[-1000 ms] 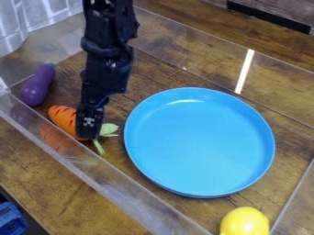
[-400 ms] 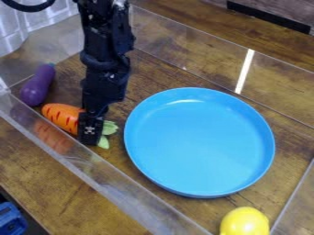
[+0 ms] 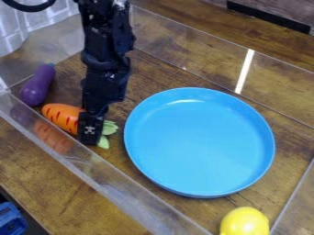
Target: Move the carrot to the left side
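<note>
Carrot [image 3: 61, 116] lies on the table [image 3: 185, 216] beside the blue plate [image 3: 203, 138], more exposed than a second ago; gripper [image 3: 90, 128] has lowered over its leafy end, jaws wide, holding nothing; grasp appears imminent; eggplant [image 3: 37, 83] beyond.

Gripper [image 3: 88, 131] fingertips too dark to separate; can't see contact w/ carrot [image 3: 61, 115], whose right end sits behind the gripper body. Leafy top [image 3: 108, 131] only partly shows beside the gripper, toward blue plate [image 3: 200, 140]. Arm [image 3: 105, 37] cut off by top edge above the plate. Lemon [image 3: 244, 222], below plate, clipped by bottom edge. Eggplant [image 3: 39, 83], far left of plate, in plain view.
</note>
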Tool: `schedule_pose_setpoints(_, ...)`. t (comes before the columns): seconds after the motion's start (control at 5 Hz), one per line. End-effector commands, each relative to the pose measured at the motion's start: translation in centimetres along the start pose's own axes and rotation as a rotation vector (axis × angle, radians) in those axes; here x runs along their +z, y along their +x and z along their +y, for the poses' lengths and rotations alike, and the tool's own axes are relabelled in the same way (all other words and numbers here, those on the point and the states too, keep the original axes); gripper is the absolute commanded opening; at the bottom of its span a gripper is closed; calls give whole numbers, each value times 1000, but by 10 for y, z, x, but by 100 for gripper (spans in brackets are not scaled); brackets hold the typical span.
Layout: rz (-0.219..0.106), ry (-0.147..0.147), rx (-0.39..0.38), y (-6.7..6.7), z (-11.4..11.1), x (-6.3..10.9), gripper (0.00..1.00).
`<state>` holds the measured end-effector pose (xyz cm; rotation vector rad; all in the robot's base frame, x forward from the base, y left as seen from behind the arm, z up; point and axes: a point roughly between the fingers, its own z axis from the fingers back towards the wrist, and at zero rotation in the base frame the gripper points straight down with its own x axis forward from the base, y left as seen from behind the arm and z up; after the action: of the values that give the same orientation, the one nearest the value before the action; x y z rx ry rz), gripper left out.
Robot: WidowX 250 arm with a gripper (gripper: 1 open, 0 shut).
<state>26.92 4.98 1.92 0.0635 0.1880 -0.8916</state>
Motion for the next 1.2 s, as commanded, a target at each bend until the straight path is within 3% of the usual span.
schedule_pose_setpoints(0.0, -12, 4, 39, -8, 9, 0, 100)
schedule_pose_setpoints(1.0, -29, 8, 51, -10, 19, 0, 100)
